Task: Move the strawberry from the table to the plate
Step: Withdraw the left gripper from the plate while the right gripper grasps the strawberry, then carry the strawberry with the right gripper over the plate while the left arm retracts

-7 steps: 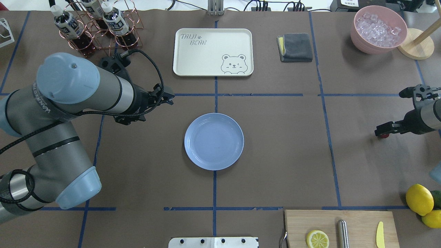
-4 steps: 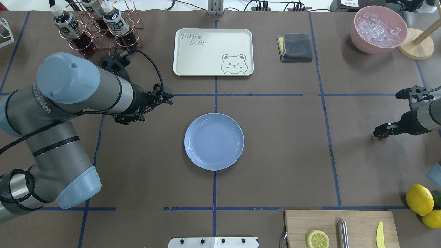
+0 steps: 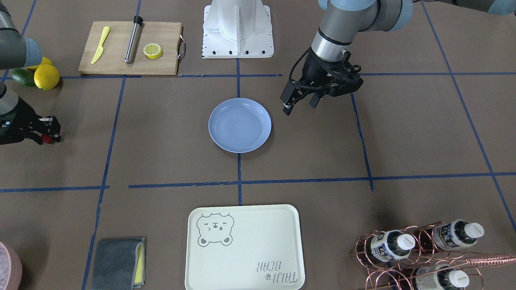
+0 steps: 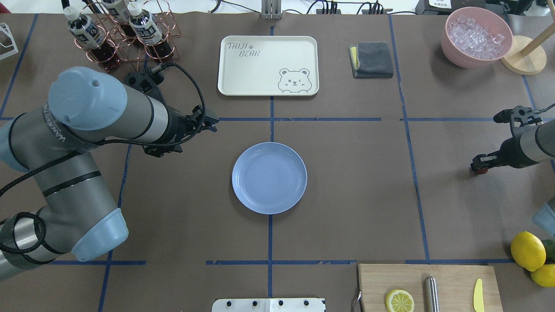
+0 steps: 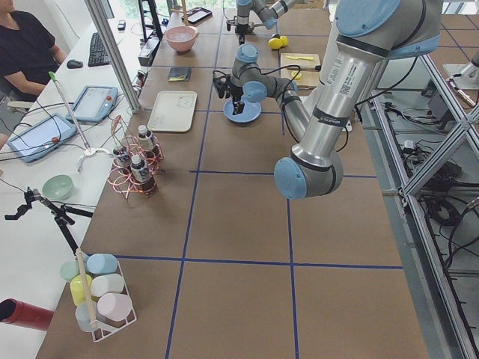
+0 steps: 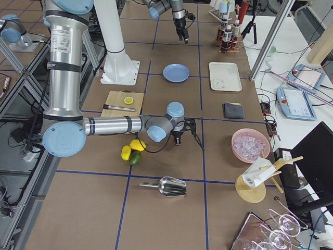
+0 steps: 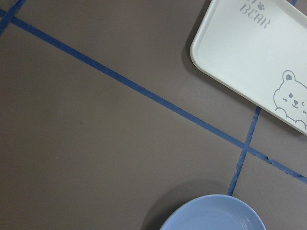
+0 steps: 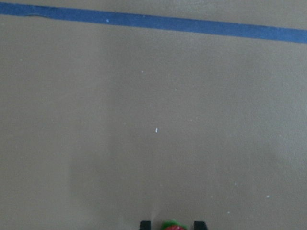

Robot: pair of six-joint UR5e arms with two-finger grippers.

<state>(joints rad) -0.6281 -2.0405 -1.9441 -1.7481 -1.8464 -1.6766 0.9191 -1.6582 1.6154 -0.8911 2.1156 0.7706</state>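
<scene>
The tiny red strawberry (image 3: pixel 47 139) lies on the brown paper table (image 4: pixel 360 186) at its right side, green top up. In the right wrist view the strawberry (image 8: pixel 172 226) sits between the two dark fingertips (image 8: pixel 144 224). My right gripper (image 4: pixel 477 167) is down at the table and closing on the strawberry (image 4: pixel 480 171). The light-blue plate (image 4: pixel 269 177) rests bare at the table's middle, far to the gripper's left. My left gripper (image 3: pixel 299 106) hangs open with nothing in it, just beside the plate (image 3: pixel 240 125).
A cream bear tray (image 4: pixel 268 65) lies beyond the plate. Lemons (image 4: pixel 527 250) and a cutting board (image 4: pixel 429 288) with a lemon half sit near the front right. A grey cloth (image 4: pixel 372 59), a pink bowl of ice (image 4: pixel 476 37) and a bottle rack (image 4: pixel 125 37) line the back.
The right arm's wrist has shifted a little towards the table's middle and lower, and its fingers have drawn in around the strawberry. The left arm has barely moved.
</scene>
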